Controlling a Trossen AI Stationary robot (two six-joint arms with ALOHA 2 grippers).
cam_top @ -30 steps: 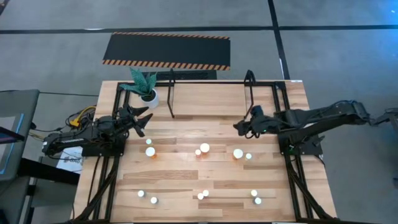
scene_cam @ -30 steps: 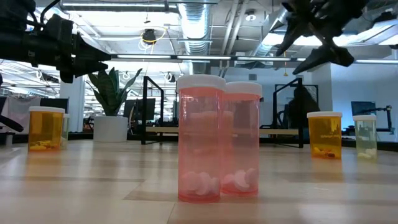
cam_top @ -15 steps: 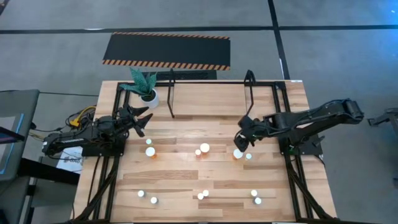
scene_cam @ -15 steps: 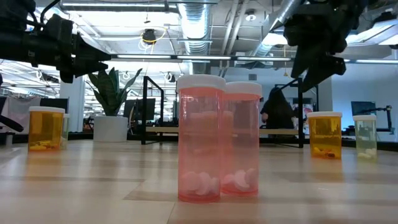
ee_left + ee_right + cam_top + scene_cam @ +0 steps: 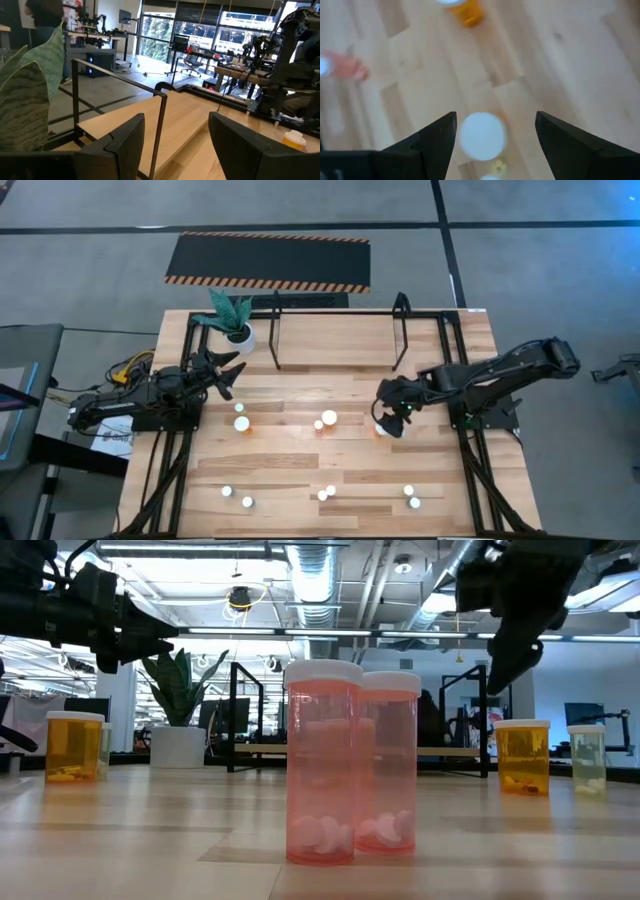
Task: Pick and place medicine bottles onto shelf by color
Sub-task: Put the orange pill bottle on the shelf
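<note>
A large orange medicine bottle (image 5: 481, 136), white-capped and upright, is standing on the desk (image 5: 330, 470) in front of the shelf (image 5: 340, 330) of thin black tubes. The right claw (image 5: 388, 423) is hanging directly above it, pointing down, fingers spread on either side without touching, while the left claw (image 5: 228, 370), also spread, is waiting beside the potted plant (image 5: 232, 320). Twelve white-capped bottles are showing from above, none on the shelf.

right gripper (image 5: 384, 423) moved down off shelf side, fingers open, now directly over large orange bottle (image 5: 481, 136).
</note>
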